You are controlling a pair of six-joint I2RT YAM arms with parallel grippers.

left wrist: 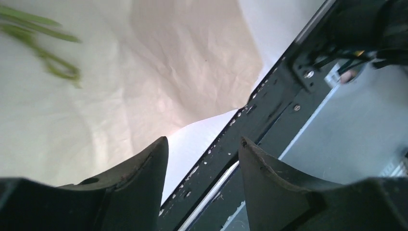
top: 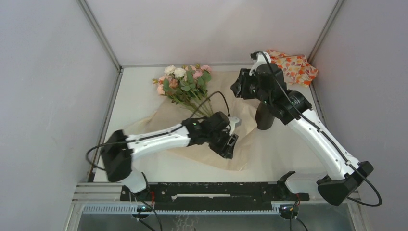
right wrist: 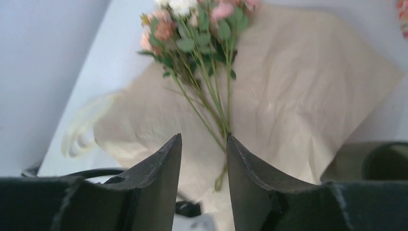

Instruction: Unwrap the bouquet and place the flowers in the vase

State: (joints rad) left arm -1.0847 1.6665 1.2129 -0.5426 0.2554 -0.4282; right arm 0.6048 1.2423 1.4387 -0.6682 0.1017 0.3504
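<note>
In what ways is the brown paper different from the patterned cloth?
The brown paper is plain tan; the patterned cloth has orange and white print. The paper lies spread open under the flowers; the cloth is bunched in the far right corner. Both rest on the table.

The left arm [top: 156, 138] and right arm [top: 321, 139] wear white shells, black joints; black cables [top: 217, 92] loop alongside. Each end effector [right wrist: 204, 137] has black wedge fingers [right wrist: 161, 168].

Flowers [top: 185, 82] flat on opened paper [top: 243, 144]
</note>
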